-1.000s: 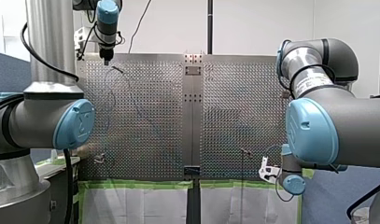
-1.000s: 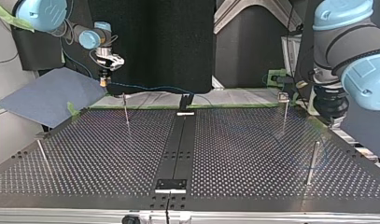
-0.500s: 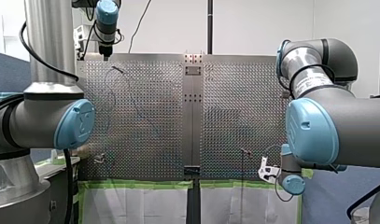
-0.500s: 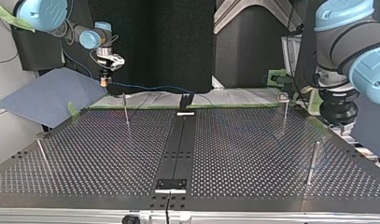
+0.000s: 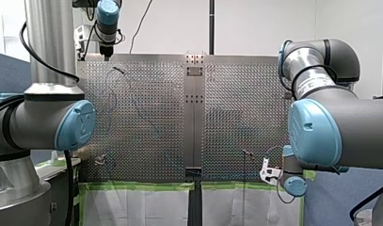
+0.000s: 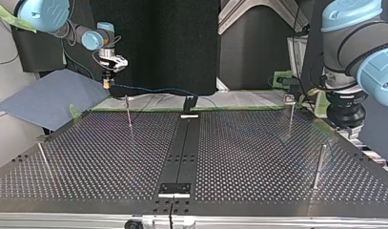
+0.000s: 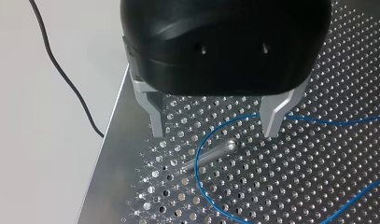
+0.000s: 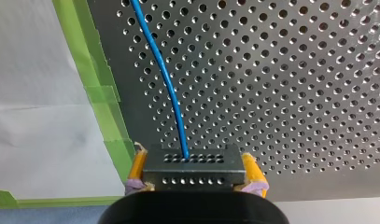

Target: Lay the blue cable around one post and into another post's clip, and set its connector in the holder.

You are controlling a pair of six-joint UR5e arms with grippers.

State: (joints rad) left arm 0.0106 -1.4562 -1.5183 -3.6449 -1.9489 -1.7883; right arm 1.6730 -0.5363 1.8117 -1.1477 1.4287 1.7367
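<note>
The black connector (image 8: pixel 193 173) is pinched between the yellow pads (image 8: pixel 137 168) of the right claw (image 8: pixel 195 171), just beside the green tape (image 8: pixel 98 88) along the edge of the perforated table (image 8: pixel 295 93). The blue cable (image 8: pixel 171 88) is led from the connector out across the holes. The left claw (image 7: pixel 214 134) is held with its metal fingers spread and empty above a slim metal post (image 7: pixel 215 153), around which the cable is curved.
</note>
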